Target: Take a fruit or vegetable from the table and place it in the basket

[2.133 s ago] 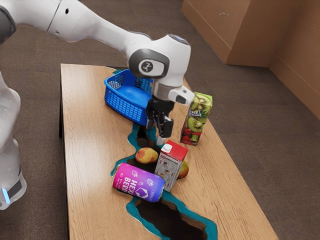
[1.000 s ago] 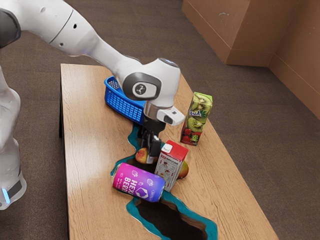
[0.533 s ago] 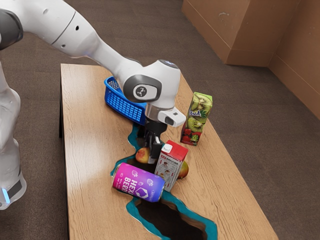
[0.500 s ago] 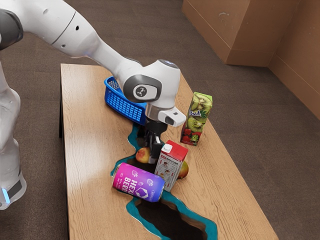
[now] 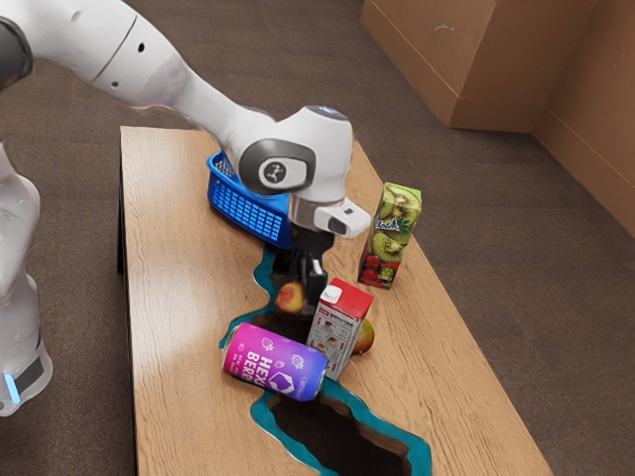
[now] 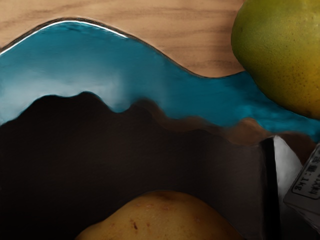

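Fruit pinched in claw, near exterior view's centre, partly hidden by a finger; cut off in wrist view. Greener fruit lower, mostly behind red-topped carton. Basket upper left, partly masked by arm.

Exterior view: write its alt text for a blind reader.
A black gripper holds a reddish-yellow fruit over a table, outside a blue basket. Nearby are a pink-purple can, a red-topped carton, another fruit and a kiwi-pictured carton.
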You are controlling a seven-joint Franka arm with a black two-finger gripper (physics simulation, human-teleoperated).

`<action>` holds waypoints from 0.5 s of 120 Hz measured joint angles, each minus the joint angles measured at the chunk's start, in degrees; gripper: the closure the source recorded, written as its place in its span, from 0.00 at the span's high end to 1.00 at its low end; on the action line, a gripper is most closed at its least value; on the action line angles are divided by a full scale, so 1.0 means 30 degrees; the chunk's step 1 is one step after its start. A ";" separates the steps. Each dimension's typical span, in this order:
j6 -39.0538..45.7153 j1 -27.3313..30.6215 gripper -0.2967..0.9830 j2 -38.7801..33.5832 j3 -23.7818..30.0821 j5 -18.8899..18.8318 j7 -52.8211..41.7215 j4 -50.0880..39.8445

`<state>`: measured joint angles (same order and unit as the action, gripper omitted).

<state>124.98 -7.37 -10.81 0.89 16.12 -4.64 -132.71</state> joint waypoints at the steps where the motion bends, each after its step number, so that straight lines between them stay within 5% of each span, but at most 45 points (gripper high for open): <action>1: 0.0010 -0.0001 0.48 -0.0111 0.0000 -0.0010 0.0024 -0.0001; 22: 0.0067 0.0291 0.48 -0.2353 -0.0001 -0.0108 0.0483 -0.0032; 60: 0.0001 0.3853 0.45 -0.4361 -0.0888 -0.0939 0.1154 0.0575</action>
<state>124.99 4.18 -23.89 -1.78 13.30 -1.18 -130.99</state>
